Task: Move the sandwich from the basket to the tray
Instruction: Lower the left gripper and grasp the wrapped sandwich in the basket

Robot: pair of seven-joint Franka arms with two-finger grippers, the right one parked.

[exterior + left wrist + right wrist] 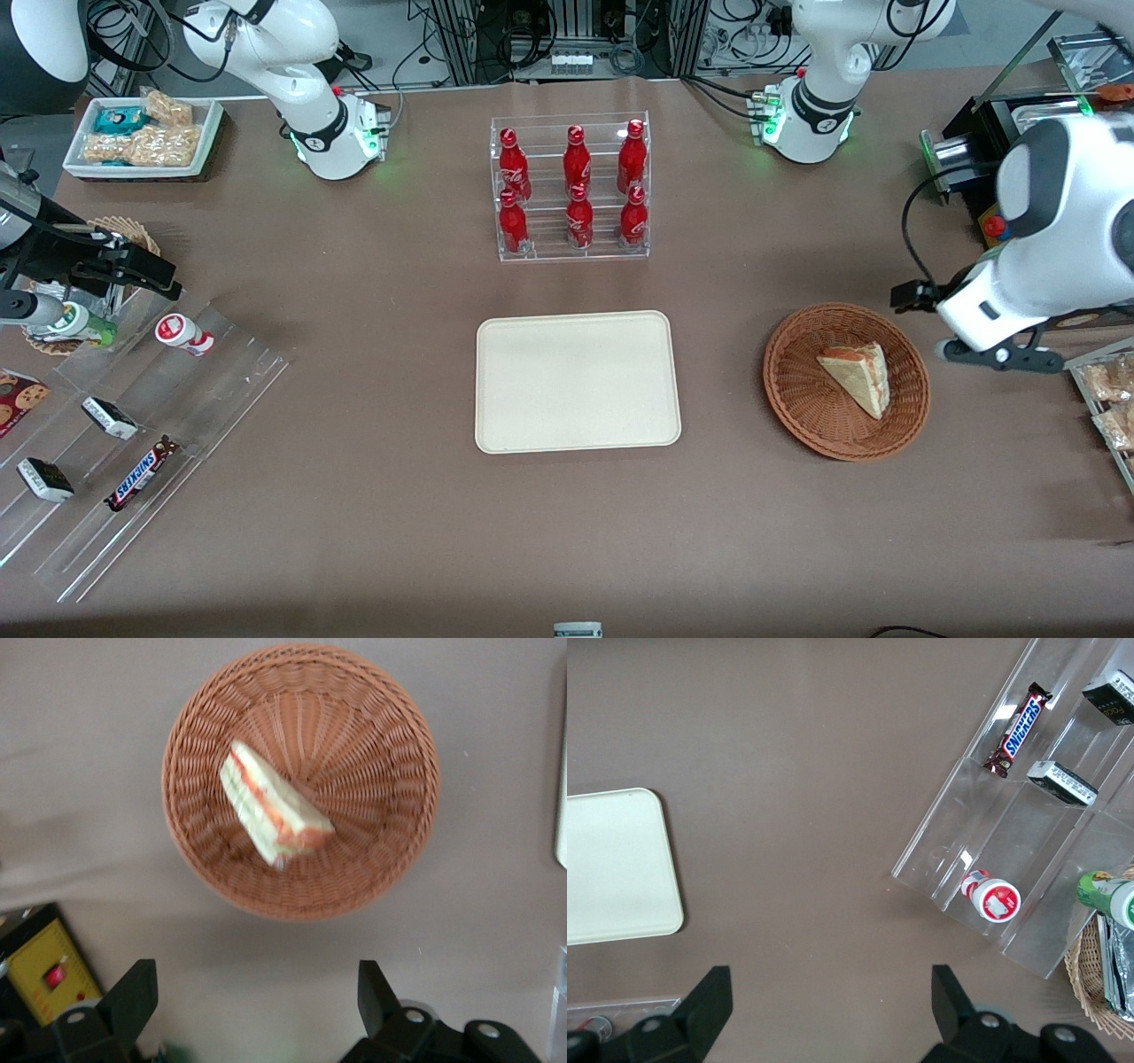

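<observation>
The sandwich [858,377], a pale bread wedge with red-orange and green filling, lies in the round reddish-brown wicker basket [797,390]. The cream-beige tray [578,381] lies bare beside the basket, toward the parked arm's end of the table. My left gripper [1001,354] hangs above the table beside the basket, toward the working arm's end. In the left wrist view the gripper [252,1001] is open and empty, its black fingertips [133,992] short of the basket [372,744], with the sandwich [275,815] lying inside it. The tray's corner shows in the right wrist view [616,868].
A clear rack of red bottles [571,186] stands farther from the front camera than the tray. A clear stepped stand with snack bars [133,425] and a white snack tray [142,133] lie toward the parked arm's end. Metal trays [1103,399] and a black device [983,151] stand near my gripper.
</observation>
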